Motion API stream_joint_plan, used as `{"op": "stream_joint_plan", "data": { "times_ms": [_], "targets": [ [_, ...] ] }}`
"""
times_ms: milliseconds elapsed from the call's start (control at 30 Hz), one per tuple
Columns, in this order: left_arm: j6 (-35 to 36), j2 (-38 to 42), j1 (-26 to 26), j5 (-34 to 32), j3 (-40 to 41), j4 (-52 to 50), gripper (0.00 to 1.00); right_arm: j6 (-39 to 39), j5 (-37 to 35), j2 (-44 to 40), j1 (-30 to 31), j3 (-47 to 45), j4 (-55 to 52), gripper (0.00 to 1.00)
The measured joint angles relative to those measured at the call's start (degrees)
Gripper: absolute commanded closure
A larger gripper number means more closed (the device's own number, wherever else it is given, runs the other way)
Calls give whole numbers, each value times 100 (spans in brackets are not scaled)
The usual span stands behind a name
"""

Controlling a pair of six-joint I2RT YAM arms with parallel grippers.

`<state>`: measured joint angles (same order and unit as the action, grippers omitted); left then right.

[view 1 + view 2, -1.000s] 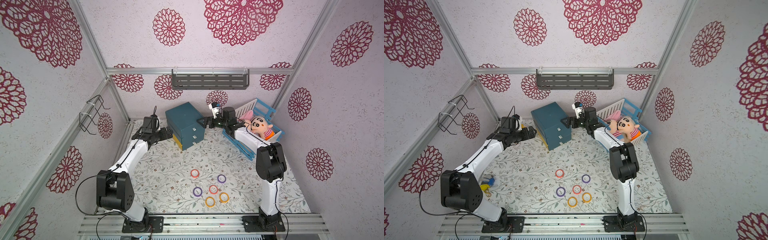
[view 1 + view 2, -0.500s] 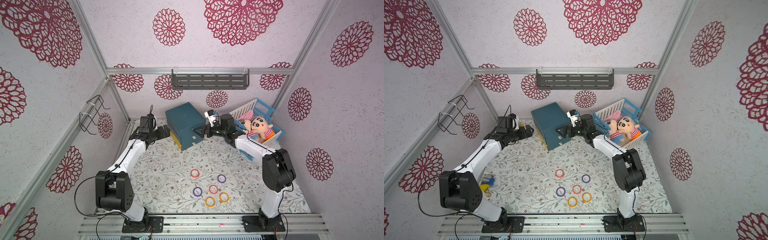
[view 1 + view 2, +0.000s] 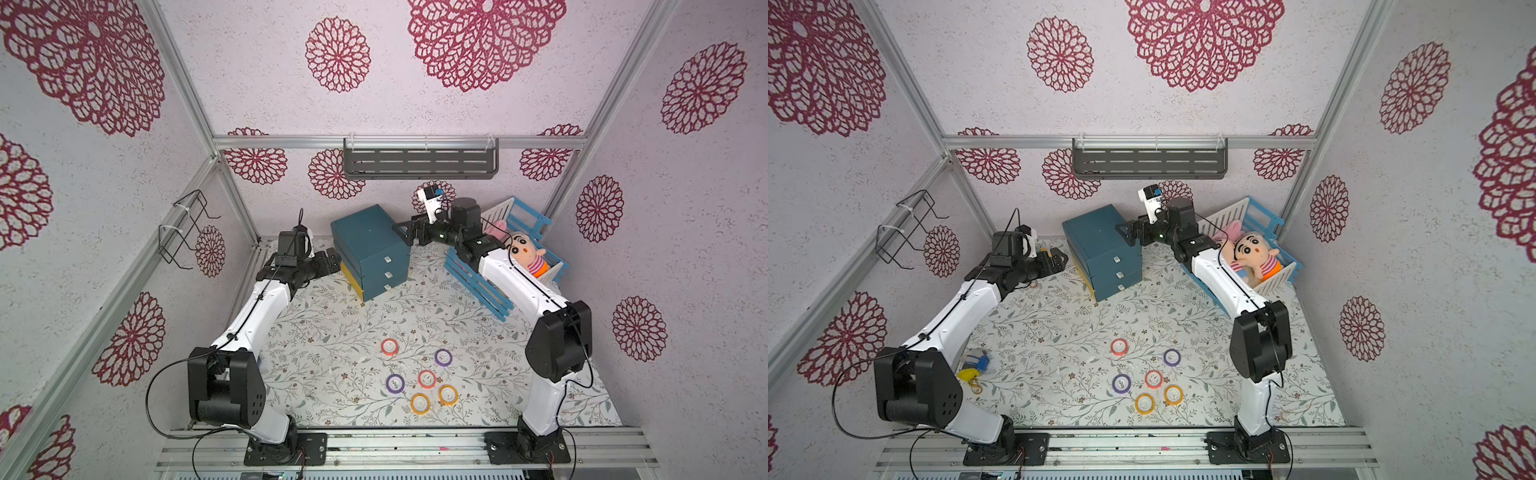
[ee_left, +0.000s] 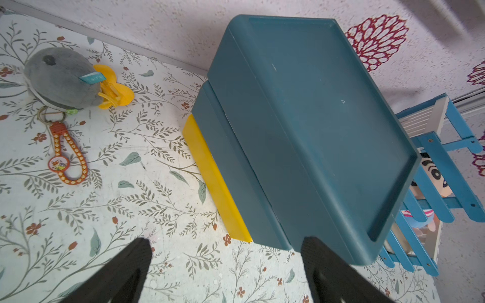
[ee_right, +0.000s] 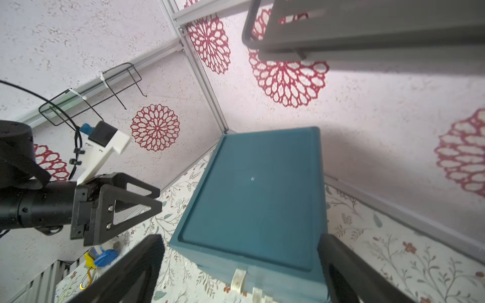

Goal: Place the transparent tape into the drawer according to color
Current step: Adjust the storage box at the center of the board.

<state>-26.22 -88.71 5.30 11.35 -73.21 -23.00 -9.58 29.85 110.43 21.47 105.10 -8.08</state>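
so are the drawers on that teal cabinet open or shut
Shut: in both top views all three fronts sit flush on the teal drawer cabinet, their white pull tabs in line.

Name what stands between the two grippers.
The teal drawer cabinet stands between the left gripper and the right gripper, in both top views.

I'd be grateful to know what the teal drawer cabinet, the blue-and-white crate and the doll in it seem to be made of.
The drawer cabinet looks like moulded plastic, matte teal: rounded corners, raised top rim, light scuffs. The crate is slats of painted wood or plastic, I cannot tell which; screw heads show at joints. The doll looks plush fabric, soft and rounded.
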Motion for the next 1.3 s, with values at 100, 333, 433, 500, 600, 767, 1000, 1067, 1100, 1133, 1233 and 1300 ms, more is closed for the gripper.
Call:
{"op": "stream_joint_plan", "data": {
  "times_ms": [100,333,433,500,600,767,1000,1067,1100,1133,1233,1300],
  "targets": [
    [-4,0,0,22,0,4,3,46,7,463,-37,603,-179,1],
    [-4,0,0,83,0,9,3,98,2,1464,-46,1425,-734,1],
    [-4,0,0,101,0,9,3,96,11,1628,-46,1427,-911,1],
    [-4,0,0,107,0,13,3,92,57,1676,-46,1425,-953,1],
    [-4,0,0,118,0,13,3,83,205,1657,-44,1325,-892,1],
    [-4,0,0,120,0,31,3,-15,385,1425,-7,643,-538,1],
    [-2,0,0,120,0,46,3,-221,455,756,63,-481,35,1],
    [-4,0,0,120,0,48,3,-258,466,579,125,-723,79,1],
    [-4,0,0,122,0,48,3,-267,470,518,160,-800,87,1],
    [-4,0,0,125,0,48,3,-269,472,476,197,-859,94,1],
    [-4,0,0,140,0,50,3,-306,485,367,304,-1001,114,1],
    [-4,-2,0,149,0,63,3,-310,476,299,356,-1086,111,1]
  ]
}}
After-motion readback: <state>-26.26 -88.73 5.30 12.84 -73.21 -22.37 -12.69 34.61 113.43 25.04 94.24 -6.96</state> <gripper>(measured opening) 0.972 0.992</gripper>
